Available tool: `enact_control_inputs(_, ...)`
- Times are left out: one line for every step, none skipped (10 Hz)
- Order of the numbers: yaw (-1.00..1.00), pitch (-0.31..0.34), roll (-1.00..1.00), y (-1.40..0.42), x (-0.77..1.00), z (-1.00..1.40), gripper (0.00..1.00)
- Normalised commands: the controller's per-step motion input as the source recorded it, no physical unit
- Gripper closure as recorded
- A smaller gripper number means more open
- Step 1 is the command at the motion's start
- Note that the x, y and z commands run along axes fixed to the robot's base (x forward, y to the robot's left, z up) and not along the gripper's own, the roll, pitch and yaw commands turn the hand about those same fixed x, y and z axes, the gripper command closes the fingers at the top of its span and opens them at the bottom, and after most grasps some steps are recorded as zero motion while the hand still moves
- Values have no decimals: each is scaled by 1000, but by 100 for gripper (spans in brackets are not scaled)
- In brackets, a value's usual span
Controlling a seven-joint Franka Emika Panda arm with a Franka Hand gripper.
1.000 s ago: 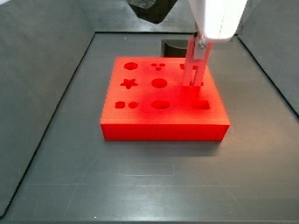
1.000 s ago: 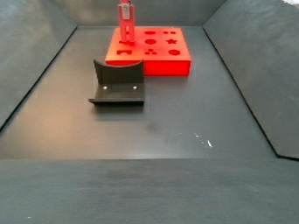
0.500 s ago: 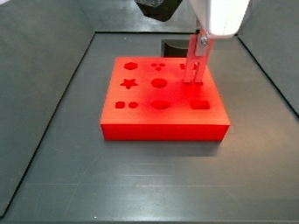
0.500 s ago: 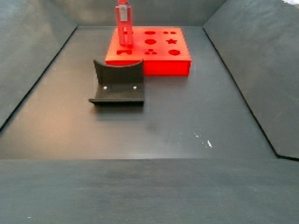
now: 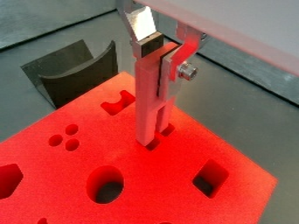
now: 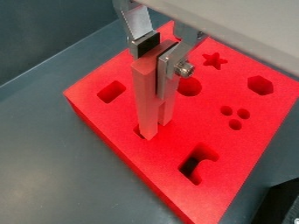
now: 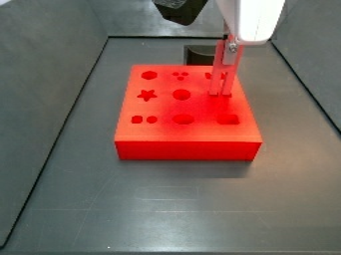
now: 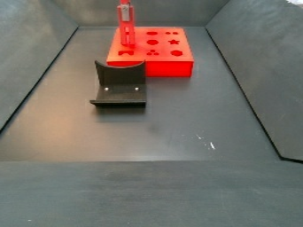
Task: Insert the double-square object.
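The double-square object [image 5: 152, 105] is a slim red peg, held upright between the fingers of my gripper [image 5: 158, 52], which is shut on its upper end. Its lower end meets the top of the big red block [image 5: 59, 166] at a pair of small square holes near one edge; how deep it sits cannot be told. The peg [image 6: 152, 101], the gripper [image 6: 155, 57] and the block [image 6: 105, 114] show the same in both wrist views. In the side views the peg [image 7: 222, 80] [image 8: 126, 22] stands over the block [image 7: 186, 134] [image 8: 166, 64], below the gripper [image 7: 228, 45].
The block has several shaped holes: star, hexagon, rounds, squares. A dark grey curved stand [image 8: 119, 84] sits on the floor beside the block, also seen in a wrist view [image 5: 70, 74]. Dark sloped walls ring the grey floor.
The gripper with the peg has shifted slightly in a side view. Nothing else has moved.
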Motion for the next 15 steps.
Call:
enact_control_inputs(0, 0, 0, -69, 117, 0, 100)
enact_control_inputs(0, 0, 0, -117, 166, 0, 100)
enact_control_inputs(0, 0, 0, -77, 174, -23, 100)
enact_control_inputs(0, 0, 0, 0, 100, -83, 100)
enact_control_inputs(0, 0, 0, 0, 60, -109, 100)
enact_control_inputs(0, 0, 0, 0, 0, -143, 100)
enact_control_inputs(0, 0, 0, 0, -69, -77, 100)
enact_control_inputs(0, 0, 13, -83, -37, -26, 100)
enact_control_inputs(0, 0, 19, -131, -37, -34, 100)
enact_control_inputs(0, 0, 0, 0, -111, -77, 100)
enact_control_inputs(0, 0, 0, 0, -114, -100, 100)
enact_control_inputs(0, 0, 0, 0, -97, -111, 100)
enact_control_inputs(0, 0, 6, 11, -80, -126, 100)
enact_control_inputs(0, 0, 0, 0, 0, -111, 100)
enact_control_inputs(31, 0, 0, -20, 203, -197, 100)
